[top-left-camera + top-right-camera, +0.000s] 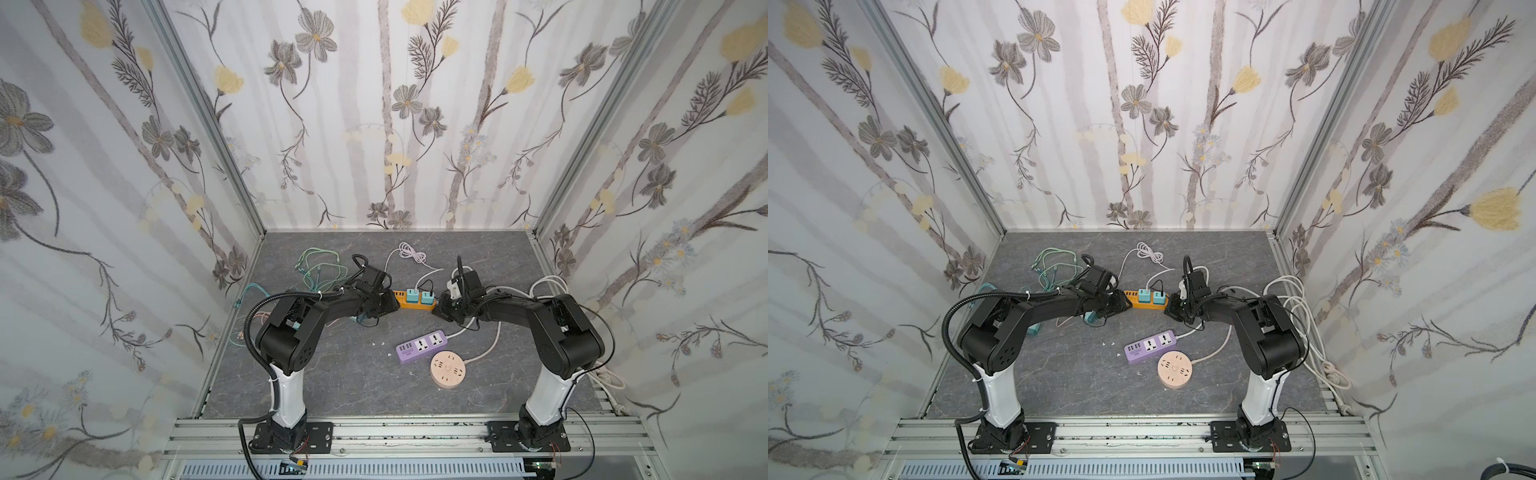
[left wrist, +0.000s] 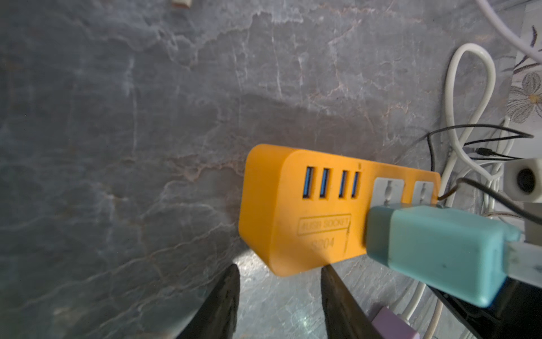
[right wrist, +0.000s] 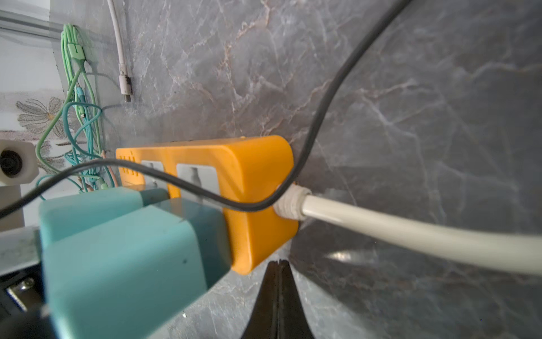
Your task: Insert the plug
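- Two teal plugs [image 1: 412,296] stand upright, side by side, in the sockets of the orange strip [image 1: 417,307]; the strip lies flat on the table [image 1: 332,374], its long axis running straight from one arm to the other.
- Left gripper [image 2: 280,268]: its fingers are apart, at the strip's USB end; the strip's near corner sits at the mouth of the gap, and no squeeze on it shows.
- Right gripper [image 3: 278,271]: its fingers are pressed together on nothing, the tip low and just beside the strip's other end, where the white cord [image 3: 410,234] leaves it.
- The relation that matters: the plugs lie between the two grippers but towards the cord end, so the right arm is the nearer; each plug rises from the strip's top face, above the level of both tips.
- Judgement: both plugs look seated, though the pins are hidden; any last push would have to come down from above, along the plug's upright axis, while the ends stay braced; a sideways nudge would slide the strip along the table.
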Available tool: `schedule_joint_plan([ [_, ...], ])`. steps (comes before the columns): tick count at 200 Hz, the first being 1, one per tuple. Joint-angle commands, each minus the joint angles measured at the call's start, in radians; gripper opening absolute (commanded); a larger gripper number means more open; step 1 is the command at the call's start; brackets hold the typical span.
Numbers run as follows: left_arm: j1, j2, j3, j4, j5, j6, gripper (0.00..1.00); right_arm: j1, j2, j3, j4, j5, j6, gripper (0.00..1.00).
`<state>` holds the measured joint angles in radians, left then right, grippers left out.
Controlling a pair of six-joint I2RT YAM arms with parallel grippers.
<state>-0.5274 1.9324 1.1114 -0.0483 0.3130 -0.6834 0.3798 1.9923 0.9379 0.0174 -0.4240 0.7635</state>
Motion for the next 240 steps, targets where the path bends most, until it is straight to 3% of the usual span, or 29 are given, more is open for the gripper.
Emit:
schedule_joint_plan([
  [1,0.015,0.042,0.016,-0.065,-0.054,0.018,0.48,-0.009,0.037,0.048,0.09,-0.006,0.039,0.0],
  [70,0.056,0.176,0.211,-0.132,-0.067,0.128,0.48,-0.06,0.183,0.192,0.165,-0.023,0.114,0.0],
  [113,0.061,0.215,0.277,-0.146,-0.04,0.133,0.48,-0.088,0.214,0.26,0.136,0.002,0.15,0.02],
  [151,0.061,0.192,0.267,-0.152,-0.034,0.135,0.51,-0.1,0.223,0.279,0.111,-0.013,0.151,0.1],
  [178,0.061,0.159,0.253,-0.159,-0.033,0.139,0.53,-0.105,0.212,0.273,0.082,0.027,0.185,0.2],
  [240,0.049,0.074,0.212,-0.179,-0.117,0.144,0.69,-0.146,0.193,0.206,0.162,0.024,0.287,0.34],
])
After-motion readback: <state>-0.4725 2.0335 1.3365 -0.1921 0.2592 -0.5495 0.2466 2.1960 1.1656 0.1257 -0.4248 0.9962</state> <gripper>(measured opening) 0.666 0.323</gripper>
